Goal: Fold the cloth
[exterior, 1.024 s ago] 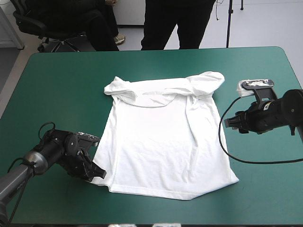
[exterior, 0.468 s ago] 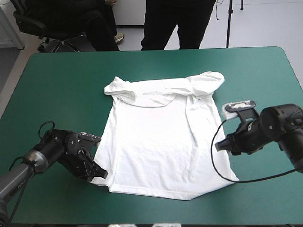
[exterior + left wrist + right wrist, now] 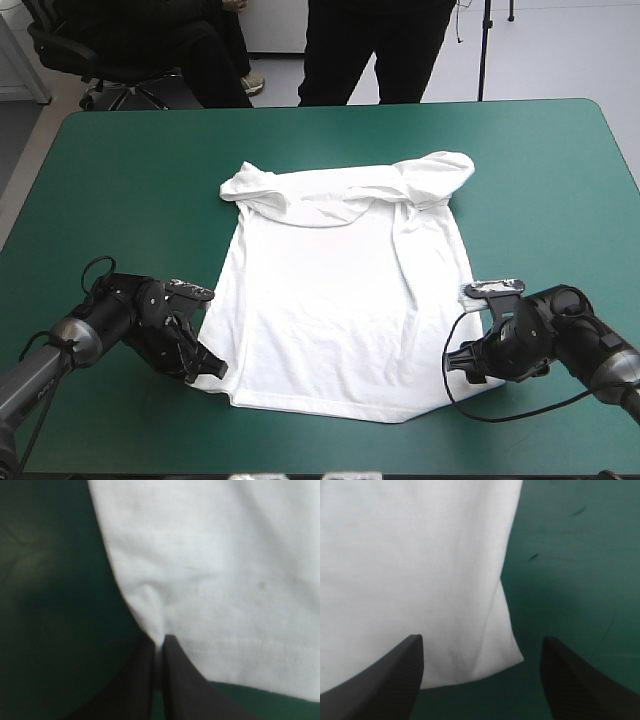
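T-shirt (image 3: 340,300) flat (far end rumpled)

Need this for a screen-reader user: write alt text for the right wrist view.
The right end effector is open, its black fingers wide apart on either side of a corner of the white T-shirt. The T-shirt lies flat on the teal-green cover, its corner not yet gripped.

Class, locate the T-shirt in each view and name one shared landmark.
High view: T-shirt spread flat, mid-table.
Left wrist view: a near corner pinched in the left gripper.
Right wrist view: the other near corner between the open right gripper's fingers.
Shared landmark: the hem.
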